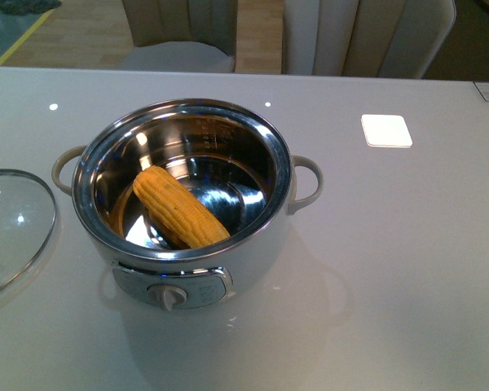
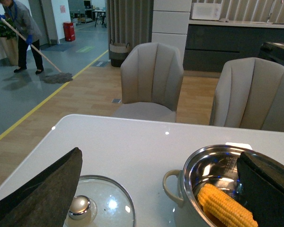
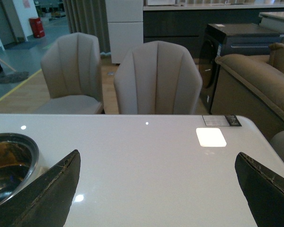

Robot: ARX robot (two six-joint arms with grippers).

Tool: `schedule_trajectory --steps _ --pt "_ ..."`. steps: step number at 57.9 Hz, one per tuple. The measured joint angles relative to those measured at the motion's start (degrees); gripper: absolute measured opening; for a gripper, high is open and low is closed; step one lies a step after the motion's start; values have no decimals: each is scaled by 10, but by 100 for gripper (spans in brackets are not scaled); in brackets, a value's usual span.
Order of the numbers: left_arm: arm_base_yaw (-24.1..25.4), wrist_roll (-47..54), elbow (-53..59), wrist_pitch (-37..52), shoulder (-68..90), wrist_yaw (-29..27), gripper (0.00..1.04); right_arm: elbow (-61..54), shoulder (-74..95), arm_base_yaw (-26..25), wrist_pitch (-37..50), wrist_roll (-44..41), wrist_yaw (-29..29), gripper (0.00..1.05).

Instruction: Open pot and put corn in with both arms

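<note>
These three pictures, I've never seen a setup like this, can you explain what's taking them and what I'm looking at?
A two-armed robot takes them. The front view comes from a camera on its body, looking down at a white table. There stands an open pot with a corn cob lying inside, and its glass lid rests beside it. The other two come from cameras on each wrist; the dark wedges are gripper fingers. The left gripper and right gripper are both open, holding nothing.

no legible text, pot (image 1: 187, 269) control panel markings too blurred, table label unreadable
</note>
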State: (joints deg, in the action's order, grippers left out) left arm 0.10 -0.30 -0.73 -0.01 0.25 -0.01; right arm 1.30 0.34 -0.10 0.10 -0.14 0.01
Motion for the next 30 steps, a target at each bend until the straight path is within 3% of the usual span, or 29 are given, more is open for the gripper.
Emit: schedule_trajectory --steps 30 --pt "0 0 0 0 0 0 98 0 0 0 0 0 0 96"
